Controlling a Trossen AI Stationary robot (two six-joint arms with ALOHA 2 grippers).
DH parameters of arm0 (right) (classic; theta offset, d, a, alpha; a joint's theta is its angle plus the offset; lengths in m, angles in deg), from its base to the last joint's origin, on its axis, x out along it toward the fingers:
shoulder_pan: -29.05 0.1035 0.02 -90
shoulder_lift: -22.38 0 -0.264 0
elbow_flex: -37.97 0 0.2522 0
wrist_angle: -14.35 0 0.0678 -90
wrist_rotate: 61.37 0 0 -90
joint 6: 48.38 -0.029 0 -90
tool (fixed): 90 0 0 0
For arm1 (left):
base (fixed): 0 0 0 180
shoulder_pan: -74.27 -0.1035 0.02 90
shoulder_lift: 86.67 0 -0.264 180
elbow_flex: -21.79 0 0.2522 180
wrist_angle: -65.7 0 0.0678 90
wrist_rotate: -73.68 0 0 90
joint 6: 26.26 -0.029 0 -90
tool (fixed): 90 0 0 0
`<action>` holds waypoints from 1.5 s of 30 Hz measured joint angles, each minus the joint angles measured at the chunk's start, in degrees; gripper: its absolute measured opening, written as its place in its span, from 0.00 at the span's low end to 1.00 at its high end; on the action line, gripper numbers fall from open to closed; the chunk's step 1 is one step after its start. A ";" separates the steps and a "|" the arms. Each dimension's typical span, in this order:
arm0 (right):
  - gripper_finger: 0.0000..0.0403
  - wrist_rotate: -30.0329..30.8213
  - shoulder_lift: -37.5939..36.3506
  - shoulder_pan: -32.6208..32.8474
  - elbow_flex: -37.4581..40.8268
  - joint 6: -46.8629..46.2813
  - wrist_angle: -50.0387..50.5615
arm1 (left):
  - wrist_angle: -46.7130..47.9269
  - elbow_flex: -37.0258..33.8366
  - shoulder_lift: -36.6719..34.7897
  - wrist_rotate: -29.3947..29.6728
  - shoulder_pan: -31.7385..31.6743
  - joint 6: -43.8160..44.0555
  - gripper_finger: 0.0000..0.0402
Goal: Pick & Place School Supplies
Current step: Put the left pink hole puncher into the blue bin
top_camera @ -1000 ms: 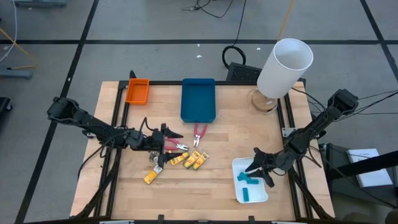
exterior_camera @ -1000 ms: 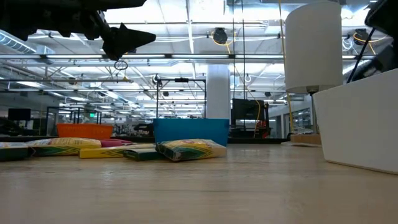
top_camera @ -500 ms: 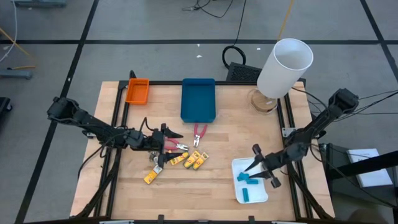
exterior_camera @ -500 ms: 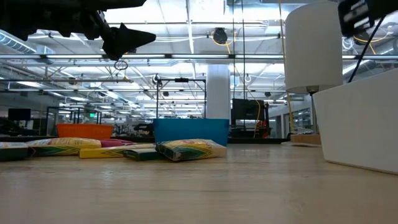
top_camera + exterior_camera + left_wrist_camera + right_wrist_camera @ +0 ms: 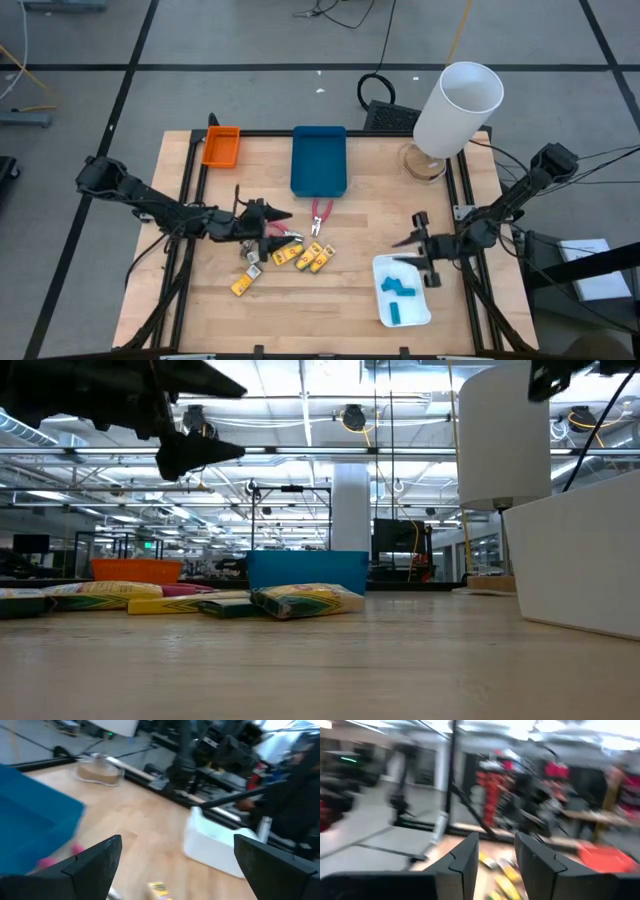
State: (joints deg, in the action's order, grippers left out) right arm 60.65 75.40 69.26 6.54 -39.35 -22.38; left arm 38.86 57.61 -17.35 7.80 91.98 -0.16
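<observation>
My left gripper [image 5: 268, 216] hangs open above the table's middle left, over a red-handled plier tool [image 5: 285, 236]; its wrist view shows the open gripper [image 5: 177, 870] with nothing between the fingers. A second plier tool [image 5: 321, 215] lies near the blue tray. Yellow pieces [image 5: 305, 258] lie flat in a loose cluster, and one more yellow piece [image 5: 242, 285] lies nearer. Three light-blue blocks [image 5: 400, 290] lie in the white tray [image 5: 422, 318]. My right gripper [image 5: 412, 246] is open and empty above that tray's far edge.
A blue tray [image 5: 319, 160] and an orange tray [image 5: 221, 146] sit at the far edge. A tall white cylinder [image 5: 456, 108] stands at the far right corner. Bare wood lies between the yellow cluster and the white tray, and along the near edge.
My right gripper has risen out of the white tray, moved toward the far edge and tipped up from pointing down to nearly level. The blue blocks stay in the tray. My left gripper has turned about its wrist and shifted slightly over the plier tool.
</observation>
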 joint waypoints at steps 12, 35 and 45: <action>0.53 2.30 0.07 -4.29 0.01 -8.20 6.24 | 4.14 0.00 4.71 0.51 0.04 6.21 0.97; 0.58 2.32 0.04 -4.27 0.00 -8.39 7.87 | 78.59 14.15 -1.07 1.27 -0.06 48.50 0.97; 0.58 2.37 0.07 -4.28 0.00 -8.41 8.85 | 89.60 15.45 8.32 -6.04 -0.32 59.81 0.97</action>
State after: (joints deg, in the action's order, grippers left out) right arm 63.02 75.46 64.98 6.54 -47.76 -13.53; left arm 128.46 73.07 -9.03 1.76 91.66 59.65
